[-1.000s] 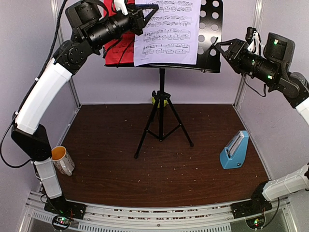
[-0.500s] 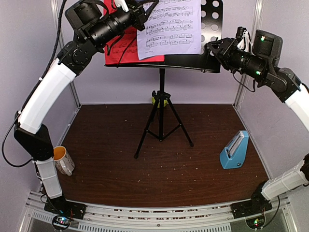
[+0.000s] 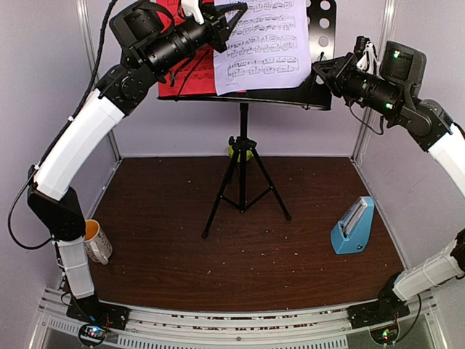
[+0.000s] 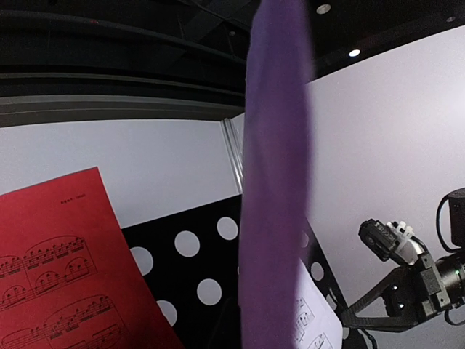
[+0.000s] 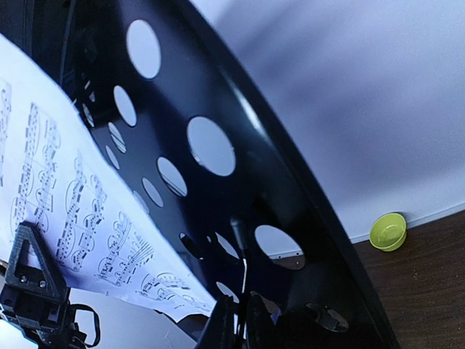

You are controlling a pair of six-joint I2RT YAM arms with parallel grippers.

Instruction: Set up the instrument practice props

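The black perforated music stand (image 3: 320, 45) stands on its tripod (image 3: 243, 182) at the back. The red sheet (image 3: 186, 73) rests on its left half. My left gripper (image 3: 220, 16) is shut on the top left corner of the white sheet (image 3: 265, 43) and holds it in front of the desk. The left wrist view shows that sheet edge-on as a blurred purple band (image 4: 276, 182), beside the red sheet (image 4: 58, 276). My right gripper (image 3: 324, 73) is closing on the stand's thin right page-holder arm. The blue metronome (image 3: 354, 227) stands on the table at the right.
A white patterned mug (image 3: 94, 241) sits at the left table edge beside my left arm's base. A small green bowl (image 3: 240, 151) lies behind the tripod by the back wall, and also shows in the right wrist view (image 5: 387, 231). Walls close in the sides.
My left gripper has shifted the white sheet slightly to the right. My right gripper moved left from clear of the stand onto its thin right page-holder arm.
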